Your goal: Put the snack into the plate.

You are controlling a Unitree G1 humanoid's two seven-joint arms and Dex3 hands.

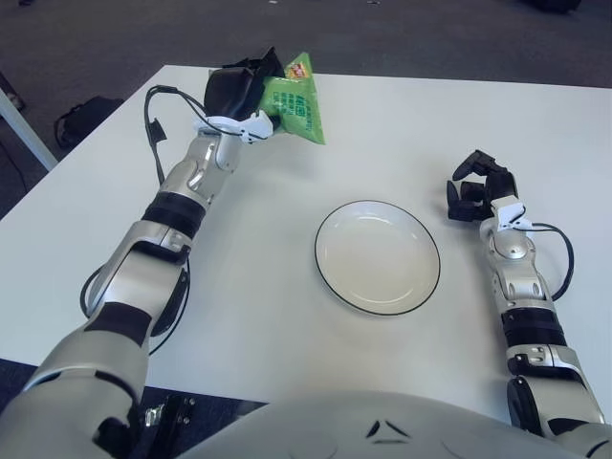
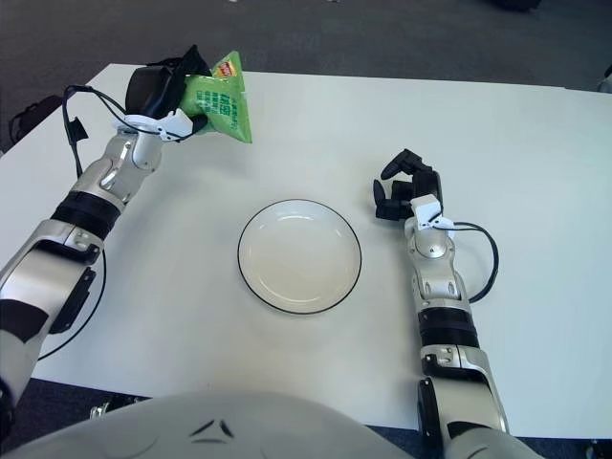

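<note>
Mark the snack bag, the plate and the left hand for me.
snack bag (image 1: 296,107), left eye view, middle of green face.
plate (image 1: 378,309), left eye view, near rim.
left hand (image 1: 239,94), left eye view, black palm gripping the bag.

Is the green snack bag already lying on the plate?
No, the left hand holds the snack bag up, away from the bare plate.

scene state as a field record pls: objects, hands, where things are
snack: green snack bag, held up above the table, far left of the plate
plate: white plate with dark rim, nothing in it, centre of the table
left hand: left hand, fingers closed on the bag's left edge, raised
right hand: right hand, fingers curled, holding nothing, right of the plate
task status: bag not yet in the plate
</note>
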